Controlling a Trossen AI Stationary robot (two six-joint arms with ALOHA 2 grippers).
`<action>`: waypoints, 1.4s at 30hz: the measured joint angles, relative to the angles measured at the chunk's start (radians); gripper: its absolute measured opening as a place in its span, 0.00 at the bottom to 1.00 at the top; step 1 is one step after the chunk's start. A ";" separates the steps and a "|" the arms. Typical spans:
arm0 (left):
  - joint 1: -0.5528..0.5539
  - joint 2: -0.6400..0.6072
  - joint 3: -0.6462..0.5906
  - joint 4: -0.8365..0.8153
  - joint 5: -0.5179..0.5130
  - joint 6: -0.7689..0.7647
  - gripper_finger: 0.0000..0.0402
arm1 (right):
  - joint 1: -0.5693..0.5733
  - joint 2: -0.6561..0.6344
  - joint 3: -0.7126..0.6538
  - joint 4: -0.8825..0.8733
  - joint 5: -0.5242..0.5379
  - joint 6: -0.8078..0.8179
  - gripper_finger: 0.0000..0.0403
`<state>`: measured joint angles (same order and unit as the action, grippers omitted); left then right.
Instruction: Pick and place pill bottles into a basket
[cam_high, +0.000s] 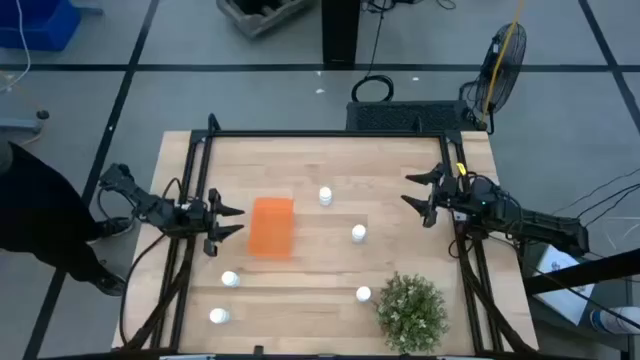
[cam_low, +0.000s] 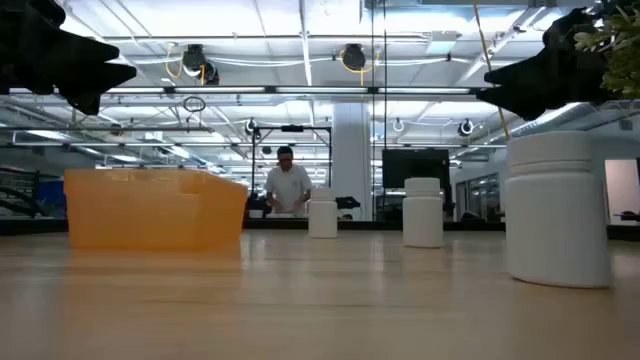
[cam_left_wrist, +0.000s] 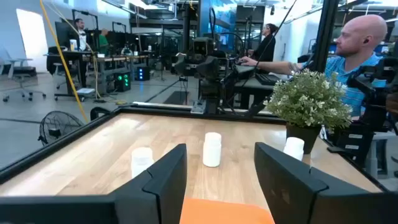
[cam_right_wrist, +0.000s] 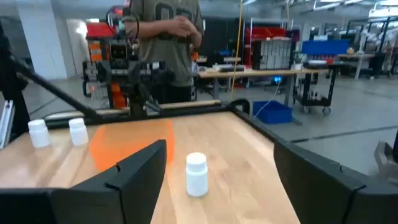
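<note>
Both empty, left claw (cam_high: 236, 221) half open, right claw (cam_high: 409, 189) wider

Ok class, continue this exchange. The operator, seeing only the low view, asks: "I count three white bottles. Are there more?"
Observer: Yes. The high view shows five small white cylindrical pill bottles; two stand on the left arm's side.
Operator: Where is the left tool?
Observer: The left tool is open, right beside the bright orange rectangular basket.
Operator: And the right one?
Observer: The right tool is open near the table's right edge, holding nothing.
</note>
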<state>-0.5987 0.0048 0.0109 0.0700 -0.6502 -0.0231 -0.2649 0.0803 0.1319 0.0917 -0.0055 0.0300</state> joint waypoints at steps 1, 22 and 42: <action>0.000 0.000 0.000 0.000 0.000 -0.005 0.48 | 0.000 -0.015 -0.005 0.010 0.000 0.003 0.72; 0.000 0.002 0.000 -0.004 -0.006 0.017 0.48 | 0.000 -0.076 -0.073 0.121 0.006 0.115 0.72; 0.000 0.002 0.000 -0.004 -0.007 0.049 0.48 | -0.002 0.812 0.679 -0.364 0.088 0.195 0.72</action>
<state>-0.5989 0.0064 0.0113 0.0658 -0.6577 0.0257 -0.2668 0.8918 0.8108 -0.2722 0.0822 0.2245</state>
